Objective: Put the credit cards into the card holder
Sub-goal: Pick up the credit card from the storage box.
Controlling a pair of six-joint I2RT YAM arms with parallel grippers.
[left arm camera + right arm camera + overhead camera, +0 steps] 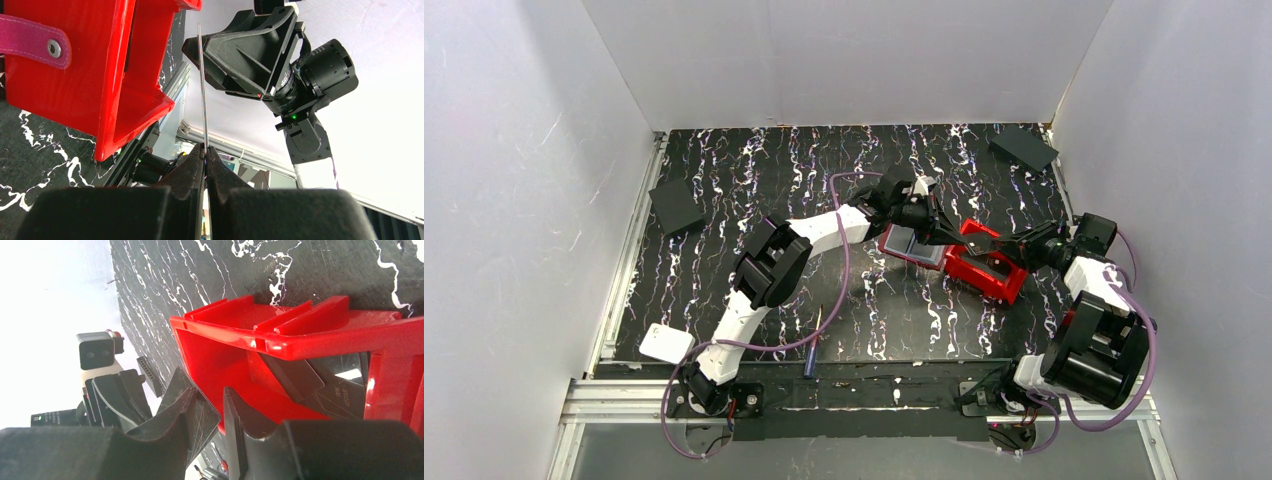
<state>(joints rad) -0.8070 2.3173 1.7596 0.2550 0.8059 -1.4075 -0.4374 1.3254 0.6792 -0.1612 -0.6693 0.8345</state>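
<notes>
- Left end effector (205, 148) is squeezed shut on a credit card (202, 85). It pinches one edge, and the rest of the card sticks straight out past its tips, thin as a line.
- And the right end effector (210, 393)?
- Its two fingers stand partly apart, one on each side of that same card. I can see a gap, so I think it has no real hold yet.
- Where is the card holder (912, 246)?
- It lies open on the tabletop (754, 170), just below and beside the left end effector, grey-blue side up. The red bin (226, 334) sits under the right end effector, with a dark card (294, 376) inside.
- What could go wrong?
- It looks like a hand-over to me. If the left one lets go before the right one pinches tight, the card could drop into the bin or land flat on the tabletop, where it is hard to pick up. If the right one closes crooked, it could bend the card or twist it out of the left tips. Both end effectors are very close too, so a small push could bump them together.
</notes>
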